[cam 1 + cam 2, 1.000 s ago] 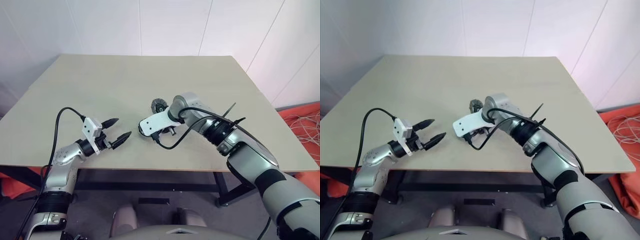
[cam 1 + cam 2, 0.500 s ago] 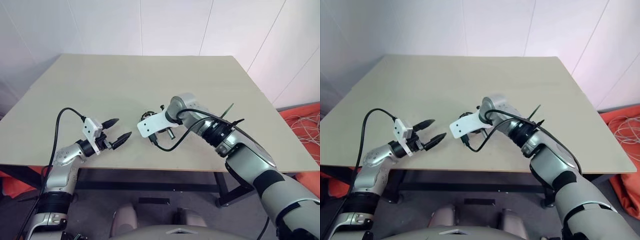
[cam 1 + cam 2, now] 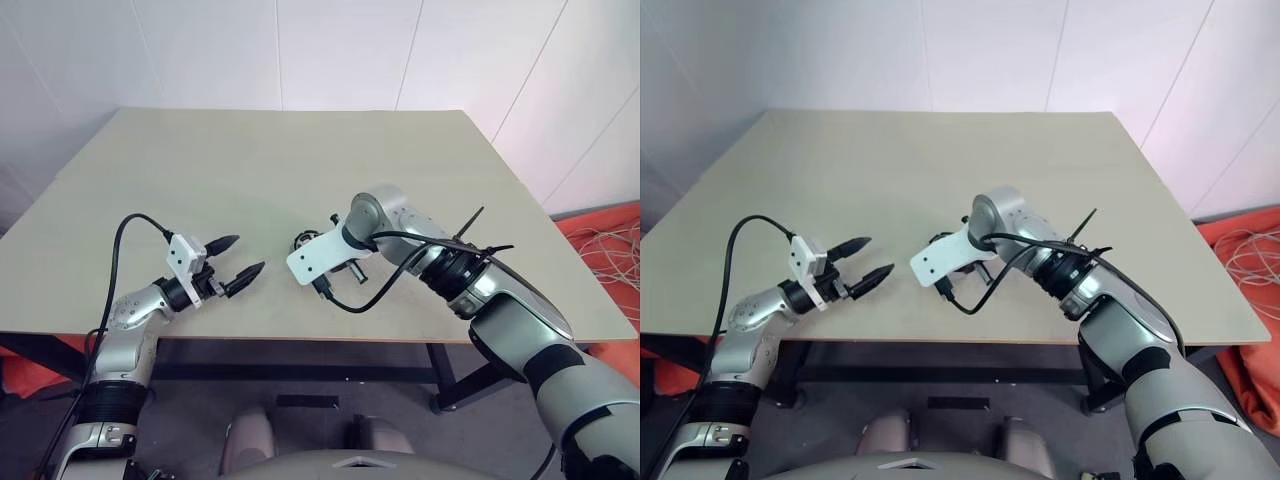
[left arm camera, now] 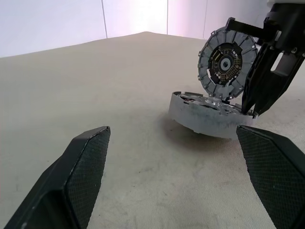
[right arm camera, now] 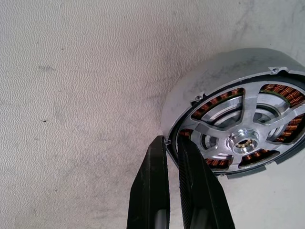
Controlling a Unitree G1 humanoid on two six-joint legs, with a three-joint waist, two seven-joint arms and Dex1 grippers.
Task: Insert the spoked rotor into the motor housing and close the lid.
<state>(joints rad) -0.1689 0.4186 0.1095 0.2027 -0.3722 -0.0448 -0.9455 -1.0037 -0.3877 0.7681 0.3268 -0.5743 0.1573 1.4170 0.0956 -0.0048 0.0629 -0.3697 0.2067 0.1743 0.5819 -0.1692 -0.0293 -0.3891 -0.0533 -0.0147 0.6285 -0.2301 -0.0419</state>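
The motor housing [image 5: 190,102] is tilted with its copper windings showing. The spoked rotor [image 5: 240,138] sits inside it. The lid [image 4: 228,64] stands nearly upright on its edge at the housing's [image 4: 205,114] rim, ribbed face and black-and-white centre showing. My right gripper [image 5: 172,143] points steeply down beside the housing, and its black fingers [image 4: 264,71] pinch the housing's rim. In the eye views these parts [image 3: 303,242] are mostly hidden under that wrist. My left gripper [image 3: 247,254] hovers open and empty to the left, pointing at the housing.
The beige table [image 3: 250,160] stretches bare behind and to both sides. Its front edge [image 3: 300,338] runs just below the arms. A black cable [image 3: 350,300] loops off the right wrist over the table. Orange material and cables [image 3: 610,240] lie on the floor at the right.
The right wrist has turned and its forearm swung right. The ribbed disc that lay in plain sight beside it a second ago is now under the wrist. The left arm stayed still.
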